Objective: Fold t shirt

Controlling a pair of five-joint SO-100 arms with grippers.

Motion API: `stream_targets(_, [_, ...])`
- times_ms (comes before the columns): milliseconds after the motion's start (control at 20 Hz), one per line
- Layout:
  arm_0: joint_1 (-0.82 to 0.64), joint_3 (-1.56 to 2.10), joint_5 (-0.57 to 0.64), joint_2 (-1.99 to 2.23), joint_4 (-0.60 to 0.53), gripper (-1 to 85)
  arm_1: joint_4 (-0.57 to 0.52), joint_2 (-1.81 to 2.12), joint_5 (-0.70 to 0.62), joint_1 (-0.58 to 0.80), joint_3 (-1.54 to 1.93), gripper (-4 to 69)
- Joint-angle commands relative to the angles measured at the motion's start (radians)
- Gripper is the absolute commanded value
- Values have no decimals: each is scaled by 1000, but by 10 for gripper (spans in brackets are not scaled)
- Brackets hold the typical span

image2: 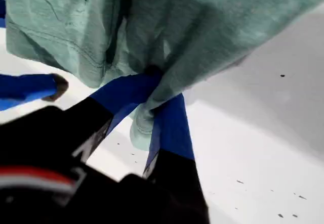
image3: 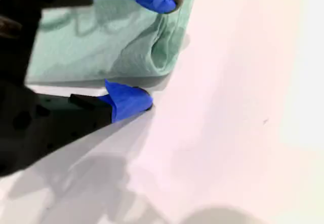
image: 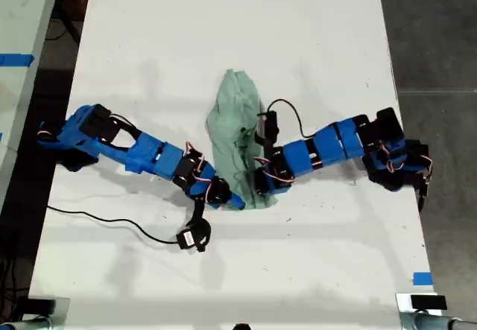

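The t shirt (image: 237, 132) is a wrinkled pale mint-green cloth, bunched into a long strip in the middle of the white table (image: 223, 39). My first gripper (image2: 154, 82), on the arm coming from the exterior view's left, is shut on a gathered fold of the t shirt (image2: 212, 27) at its near corner (image: 227, 198). My second gripper (image3: 147, 47) comes in from the exterior view's right (image: 261, 185). It stands open, its blue fingertips (image3: 129, 100) on either side of the t shirt's folded edge (image3: 111, 42).
A black cable (image: 97, 218) trails across the table from the arm at the exterior view's left. Blue tape (image: 422, 278) marks the table's near corner at the exterior view's right. Bare white table lies around the cloth, with dark floor beyond both long edges.
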Motion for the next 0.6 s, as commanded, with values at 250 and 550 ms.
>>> stream_targets(250, [-80,-55,-170,15,124,85,9,-6,8,-46,-31,10])
stream_targets(550, [-84,-74,-57,-12,55,-1,9,-9,8,-52,-48,10])
